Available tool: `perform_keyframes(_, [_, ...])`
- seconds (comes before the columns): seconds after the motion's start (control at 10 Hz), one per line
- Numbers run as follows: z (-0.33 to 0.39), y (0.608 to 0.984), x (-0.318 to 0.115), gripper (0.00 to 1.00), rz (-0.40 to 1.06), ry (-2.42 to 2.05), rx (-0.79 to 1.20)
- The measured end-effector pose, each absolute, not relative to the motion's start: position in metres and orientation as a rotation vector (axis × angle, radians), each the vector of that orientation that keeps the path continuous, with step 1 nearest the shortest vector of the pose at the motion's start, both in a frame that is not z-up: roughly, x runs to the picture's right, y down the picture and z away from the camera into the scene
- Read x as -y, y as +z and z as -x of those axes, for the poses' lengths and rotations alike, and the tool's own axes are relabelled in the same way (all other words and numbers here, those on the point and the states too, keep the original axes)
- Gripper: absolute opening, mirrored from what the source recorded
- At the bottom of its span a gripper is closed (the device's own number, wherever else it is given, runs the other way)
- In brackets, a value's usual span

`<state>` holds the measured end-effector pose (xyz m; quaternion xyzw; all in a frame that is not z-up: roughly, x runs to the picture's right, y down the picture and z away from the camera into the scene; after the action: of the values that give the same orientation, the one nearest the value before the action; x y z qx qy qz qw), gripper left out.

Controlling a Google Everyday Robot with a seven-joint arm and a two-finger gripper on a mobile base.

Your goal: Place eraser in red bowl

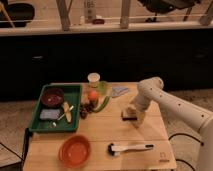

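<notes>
eraser (129,114) under pincer (133,113) (near table's right edge)

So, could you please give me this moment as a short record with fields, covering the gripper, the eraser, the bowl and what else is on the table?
gripper: down at the eraser, right half of the table
eraser: on the table, at the gripper, not in the bowl
red bowl: near the table's front edge, left of centre, nothing seen in it
brush: lying flat, right of the red bowl
green tray: on the left, holds a dark bowl
table: light wood
task state: eraser not yet placed
</notes>
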<state>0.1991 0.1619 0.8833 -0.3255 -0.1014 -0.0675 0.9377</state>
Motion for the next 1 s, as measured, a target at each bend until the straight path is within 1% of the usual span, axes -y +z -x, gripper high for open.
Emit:
perform_keyframes(0.1, [-0.1984,0.883,-0.162,0.62,0.662,-0.138,0.211])
perform_keyframes(0.3, [-0.1979,0.8833,-0.1643,0.4,0.661,-0.135,0.218])
perform_keyframes(0.5, [-0.1984,0.884,-0.1662,0.21,0.664,-0.133,0.226])
perform_keyframes(0.6, [-0.198,0.885,-0.167,0.09,0.668,-0.134,0.23])
perform_keyframes(0.7, [-0.1976,0.8854,-0.1679,0.03,0.673,-0.135,0.232])
perform_keyframes(0.8, [-0.198,0.8858,-0.1691,0.0,0.678,-0.134,0.234])
perform_keyframes(1.0, [-0.1984,0.887,-0.1702,0.0,0.684,-0.128,0.238])
